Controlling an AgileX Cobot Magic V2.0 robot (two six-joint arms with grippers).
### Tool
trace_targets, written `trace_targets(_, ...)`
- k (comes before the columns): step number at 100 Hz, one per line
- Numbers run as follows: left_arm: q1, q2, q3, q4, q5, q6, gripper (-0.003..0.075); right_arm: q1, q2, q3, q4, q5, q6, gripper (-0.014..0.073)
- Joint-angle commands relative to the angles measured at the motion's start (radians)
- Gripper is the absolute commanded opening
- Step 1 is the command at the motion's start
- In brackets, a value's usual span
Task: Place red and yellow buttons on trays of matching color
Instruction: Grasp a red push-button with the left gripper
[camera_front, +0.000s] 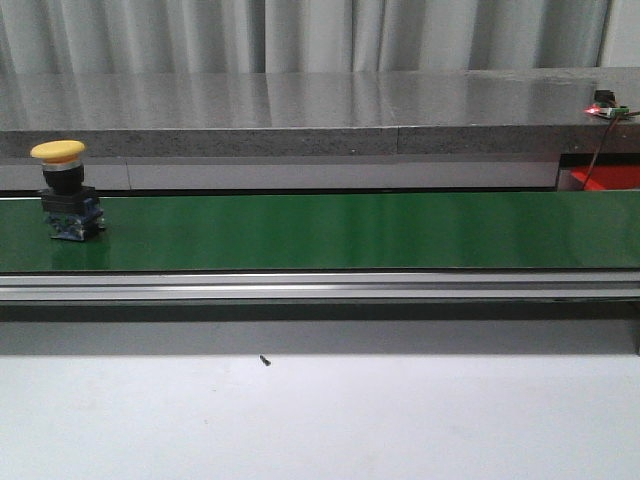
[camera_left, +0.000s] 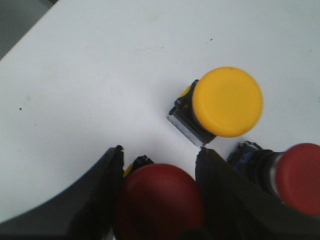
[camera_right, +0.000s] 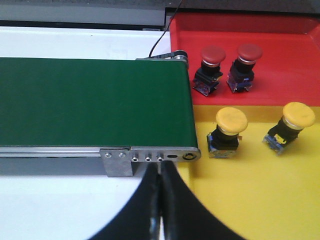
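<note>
Trouble could come from crowding: the red mushroom-capped push button (camera_left: 159, 200) sits pinched in the left end effector (camera_left: 160, 195) above the white desk (camera_left: 100, 75), a yellow-capped button (camera_left: 227, 101) and another red one (camera_left: 295, 177) just beside, easily knocked, while the right end effector (camera_right: 161, 200) hangs pressed together.

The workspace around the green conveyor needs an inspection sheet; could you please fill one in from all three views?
Surface: white table; green conveyor belt across it.
Job's things: yellow button upright on the belt's left end; red tray holds two red buttons, yellow tray two yellow buttons; near the left arm, one yellow and two red buttons on the table.
Clutter: small dark speck on the table.
Grippers: left gripper around a red button; right gripper shut, empty.
Cables: thin wire at the belt's end.
Surroundings: grey ledge, curtain behind.
</note>
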Motion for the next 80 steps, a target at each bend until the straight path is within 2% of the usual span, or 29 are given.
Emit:
trace_targets(1, -0.010, -0.121, -0.030, -0.011, 0.002, 0.008, 0.0091, 0.001, 0.000, -0.029, -0.003, -0.065, -0.008, -0.0059)
trace_targets(15, -0.048, -0.208, -0.030, -0.009, 0.083, 0.008, 0.0091, 0.001, 0.000, -0.029, -0.003, -0.065, -0.008, -0.0059)
trace_targets(40, -0.181, -0.311, -0.030, -0.006, 0.137, 0.008, 0.0092, 0.001, 0.000, -0.029, -0.003, -0.065, -0.008, -0.0059)
trace_targets(63, -0.290, -0.305, 0.016, -0.008, 0.128, 0.008, 0.0092, 0.001, 0.000, -0.029, -0.003, -0.065, -0.008, -0.0059)
trace_targets(80, -0.311, -0.305, 0.062, -0.006, 0.098, 0.008, 0.0093, 0.001, 0.000, -0.029, -0.003, -0.065, -0.008, -0.0059)
